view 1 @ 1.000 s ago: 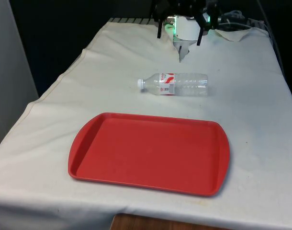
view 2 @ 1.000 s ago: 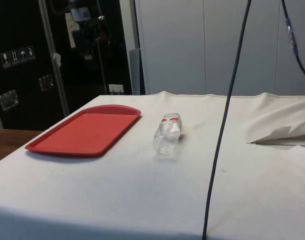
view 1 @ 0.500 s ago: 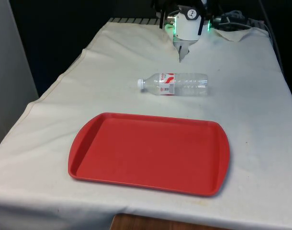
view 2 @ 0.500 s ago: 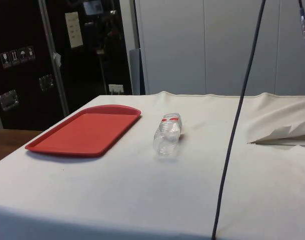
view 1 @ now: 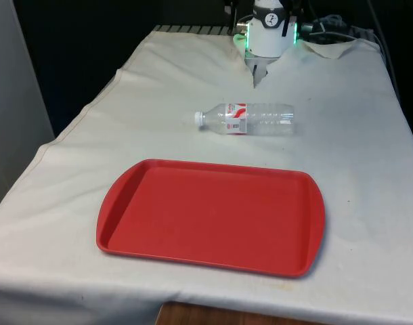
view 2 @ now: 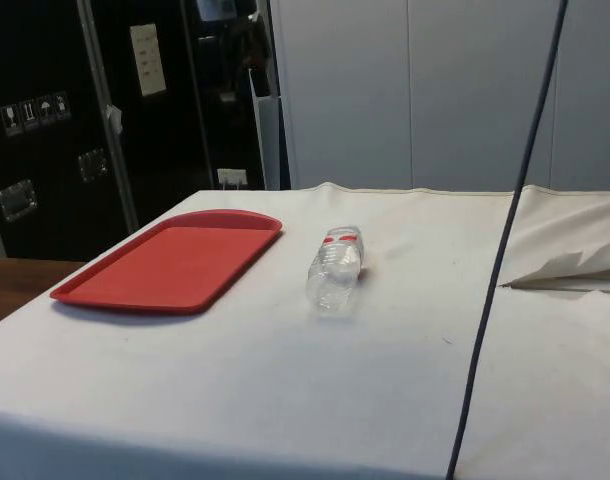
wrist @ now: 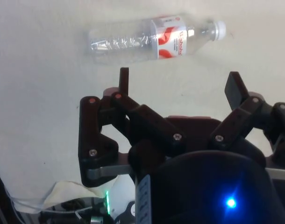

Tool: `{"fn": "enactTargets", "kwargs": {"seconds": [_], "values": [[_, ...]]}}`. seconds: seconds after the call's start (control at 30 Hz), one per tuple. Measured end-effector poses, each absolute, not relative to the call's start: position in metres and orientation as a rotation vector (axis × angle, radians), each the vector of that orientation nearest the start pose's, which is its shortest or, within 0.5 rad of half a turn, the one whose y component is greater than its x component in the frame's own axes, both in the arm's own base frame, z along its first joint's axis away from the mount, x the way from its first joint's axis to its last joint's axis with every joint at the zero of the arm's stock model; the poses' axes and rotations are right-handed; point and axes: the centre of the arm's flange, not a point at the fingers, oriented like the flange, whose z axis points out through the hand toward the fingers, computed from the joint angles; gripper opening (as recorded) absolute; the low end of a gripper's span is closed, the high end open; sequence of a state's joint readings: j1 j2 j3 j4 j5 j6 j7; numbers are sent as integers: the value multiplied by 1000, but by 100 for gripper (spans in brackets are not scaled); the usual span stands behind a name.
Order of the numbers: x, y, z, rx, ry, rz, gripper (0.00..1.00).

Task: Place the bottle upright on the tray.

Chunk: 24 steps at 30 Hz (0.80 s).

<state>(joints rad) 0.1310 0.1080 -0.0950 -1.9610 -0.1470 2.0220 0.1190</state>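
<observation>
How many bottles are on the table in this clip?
1. A clear plastic bottle with a red label lies on its side on the white cloth, beyond the red tray, untouched. Nothing stands where another could hide.

Clear, thin plastic for the bottle (view 1: 250, 119), ribbed along the body and glinting in spots; glossy red-and-white label (wrist: 169, 36) wrapped round it, white plastic cap (view 1: 200, 118) at one end. Smooth, hard red plastic for the tray (view 1: 213, 215), faintly sheened, with a rounded raised rim. Matt off-white cloth (view 1: 342, 156) over the tabletop, soft-looking, lightly creased and folded near the far corner, a few small dark specks on it. Bare brown wood (view 2: 10, 285) beyond the cloth's edge. Matt black, hard-looking links and fingers (wrist: 234, 87) on the pincer (wrist: 179, 82), dotted with small shiny metal screw heads.
</observation>
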Motion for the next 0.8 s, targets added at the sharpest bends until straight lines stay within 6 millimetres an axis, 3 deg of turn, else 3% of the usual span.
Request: {"fn": "enactTargets", "kwargs": {"seconds": [0.43,0.8], "values": [[534,14,413,-3267,17,9,100],[505,23,388,-3252,14,-32,100]]}}
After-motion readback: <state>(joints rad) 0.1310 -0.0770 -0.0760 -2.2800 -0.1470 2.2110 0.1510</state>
